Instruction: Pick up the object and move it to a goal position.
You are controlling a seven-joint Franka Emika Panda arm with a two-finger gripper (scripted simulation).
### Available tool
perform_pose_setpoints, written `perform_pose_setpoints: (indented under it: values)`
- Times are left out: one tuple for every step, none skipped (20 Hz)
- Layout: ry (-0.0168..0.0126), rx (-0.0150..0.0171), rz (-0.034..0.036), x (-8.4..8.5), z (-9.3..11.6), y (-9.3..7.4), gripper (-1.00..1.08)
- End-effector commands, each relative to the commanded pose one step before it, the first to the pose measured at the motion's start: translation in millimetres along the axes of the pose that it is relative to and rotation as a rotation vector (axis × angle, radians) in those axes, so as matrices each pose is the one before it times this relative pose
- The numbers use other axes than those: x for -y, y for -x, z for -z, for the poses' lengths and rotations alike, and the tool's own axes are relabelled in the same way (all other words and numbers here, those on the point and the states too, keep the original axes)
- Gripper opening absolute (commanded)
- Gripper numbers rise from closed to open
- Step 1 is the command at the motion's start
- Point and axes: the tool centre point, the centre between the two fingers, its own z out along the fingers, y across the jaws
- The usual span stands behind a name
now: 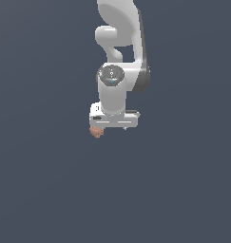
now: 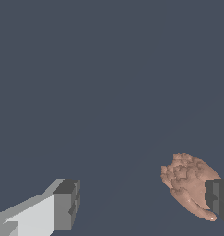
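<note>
From my station I see almost nothing but a flat, dark slate-blue field filling both views; I cannot tell where a floor ends or a wall begins, and no edge, seam or shadow line marks a surface. The white arm (image 1: pixel 118 57) comes down from the top of the exterior view, its wrist pointing straight down.

The end effector (image 1: pixel 113 127) hangs at the middle of that view. In the wrist view its two grey-tipped fingers (image 2: pixel 66 205) stand wide apart, with plain background between them, so I read it as open and holding nothing.

The object (image 2: pixel 187 183), a lumpy reddish-brown blob, sits at one side of that gap, right against the inner face of the far finger, which covers part of it; I cannot tell whether they actually touch. In the exterior view the object (image 1: pixel 96 132) shows just under the end effector's corner on the exterior view's left, not centred between the fingers.
</note>
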Motion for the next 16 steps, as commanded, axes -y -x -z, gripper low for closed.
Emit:
perform_pose_setpoints:
  values:
    - [0.0, 0.0, 0.0, -0.01, 0.0, 0.0, 1.0]
    - [0.0, 0.0, 0.0, 0.35, 0.31, 0.1, 1.0]
    - [-0.00103, 0.00053, -0.00172, -0.14, 0.6, 0.18, 1.0]
    - [-0.00126, 0.00064, -0.00216, 0.25, 1.12, 0.35, 1.0]
    - [-0.0018, 0.00091, -0.00327, 0.24, 1.53, 0.5, 1.0]
    - [-0.00212, 0.00106, -0.00421, 0.34, 1.89, 0.65, 1.0]
    - [-0.00182, 0.00087, -0.00406, 0.2, 1.58, 0.58, 1.0]
    - [-0.00129, 0.00057, -0.00337, 0.12, 1.12, 0.45, 1.0]
    - [-0.00084, 0.00031, -0.0027, -0.04, 0.65, 0.31, 1.0]
    - [-0.00031, 0.00005, -0.00151, -0.04, 0.2, 0.15, 1.0]
    - [0.0, 0.0, 0.0, -0.05, -0.19, -0.04, 1.0]
    - [0.00042, -0.00012, 0.00163, 0.07, -0.12, -0.13, 1.0]
    - [0.0002, 0.00023, 0.00283, 0.34, 0.12, -0.16, 1.0]
    - [0.00005, 0.00024, 0.00206, 0.29, 0.2, -0.09, 1.0]
    - [0.0, 0.0, 0.0, -0.02, 0.08, 0.01, 1.0]
    - [-0.00012, -0.00015, -0.00182, -0.2, -0.16, 0.09, 1.0]
